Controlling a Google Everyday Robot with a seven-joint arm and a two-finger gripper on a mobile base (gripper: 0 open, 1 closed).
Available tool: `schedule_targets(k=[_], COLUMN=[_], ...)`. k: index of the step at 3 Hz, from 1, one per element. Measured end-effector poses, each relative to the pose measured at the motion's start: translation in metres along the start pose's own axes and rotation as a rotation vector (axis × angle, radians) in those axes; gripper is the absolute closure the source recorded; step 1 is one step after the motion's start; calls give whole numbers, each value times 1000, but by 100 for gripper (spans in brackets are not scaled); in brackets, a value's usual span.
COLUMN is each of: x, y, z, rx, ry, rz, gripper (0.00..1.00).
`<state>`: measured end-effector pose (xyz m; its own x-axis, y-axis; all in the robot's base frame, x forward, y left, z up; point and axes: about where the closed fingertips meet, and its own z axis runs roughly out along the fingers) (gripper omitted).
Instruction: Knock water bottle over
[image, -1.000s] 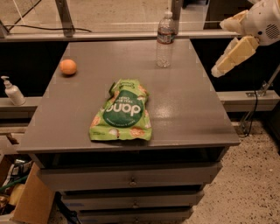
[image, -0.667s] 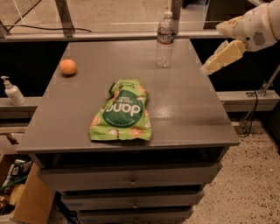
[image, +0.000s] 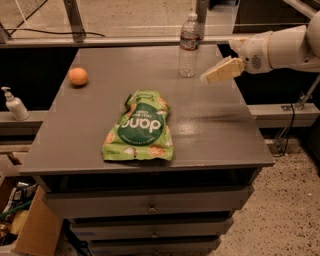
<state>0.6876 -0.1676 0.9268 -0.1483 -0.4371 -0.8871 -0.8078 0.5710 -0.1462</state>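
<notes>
The water bottle (image: 189, 46) stands upright at the far edge of the grey table (image: 210, 125), right of centre. It is clear plastic with a white cap and a dark label band. My gripper (image: 207, 77) comes in from the right on a white arm (image: 285, 47) and hovers above the table, just right of the bottle's base and a short gap from it. Its cream fingers point left and down toward the bottle.
A green snack bag (image: 140, 127) lies flat in the middle of the table. An orange (image: 78, 76) sits near the left edge. A white pump bottle (image: 14, 104) stands on a ledge to the left. Drawers are below, a cardboard box (image: 30, 227) on the floor.
My gripper has moved left and down from the table's right edge toward the water bottle. The bottle, bag and orange have not moved.
</notes>
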Motion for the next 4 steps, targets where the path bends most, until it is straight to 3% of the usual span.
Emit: schedule_targets(k=[1,2,3,4], x=[-8,-20,-36,-57], y=[-22,-48,-62,-60], z=[29,55,75,92], rx=[24,16,-28,-105], ry=[-81,-155,-210,-251], rz=[35,58,53,19], gripper=[0,0,0,0])
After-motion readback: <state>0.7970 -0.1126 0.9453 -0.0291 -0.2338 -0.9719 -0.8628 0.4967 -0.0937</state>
